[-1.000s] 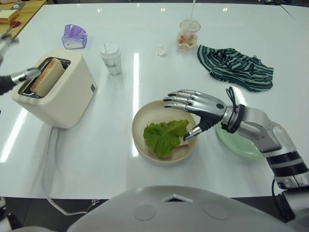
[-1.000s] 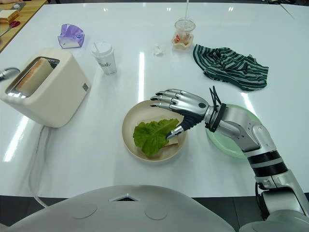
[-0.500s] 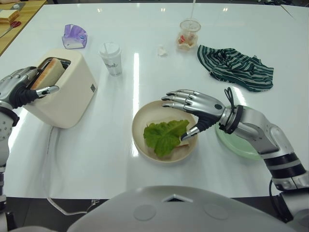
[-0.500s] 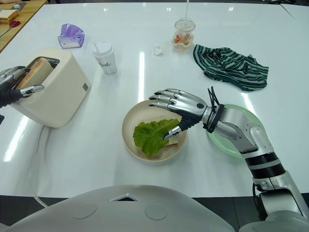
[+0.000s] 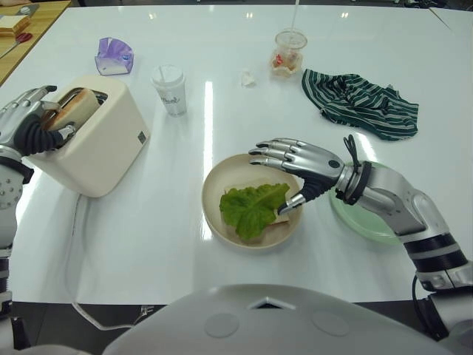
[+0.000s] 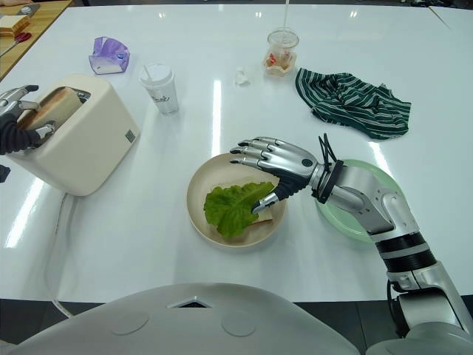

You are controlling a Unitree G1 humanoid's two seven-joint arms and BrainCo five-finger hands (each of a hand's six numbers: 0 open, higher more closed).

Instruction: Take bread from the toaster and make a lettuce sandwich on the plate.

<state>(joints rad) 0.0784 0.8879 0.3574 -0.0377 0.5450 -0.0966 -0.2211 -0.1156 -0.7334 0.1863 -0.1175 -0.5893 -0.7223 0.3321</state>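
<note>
Left robot hand point(image 5: 28, 124), left edge of frame: fingers closed around the bread slice point(image 5: 78, 105) standing in the toaster point(image 5: 103, 151) slot. Right robot hand point(image 5: 301, 164), centre right: fingers spread, holding nothing, over the plate point(image 5: 219, 180). Lettuce point(image 5: 251, 208) lies on the plate.

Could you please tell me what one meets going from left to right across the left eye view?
From the left: left hand → toaster → paper cup → beige plate holding lettuce → green plate.
</note>
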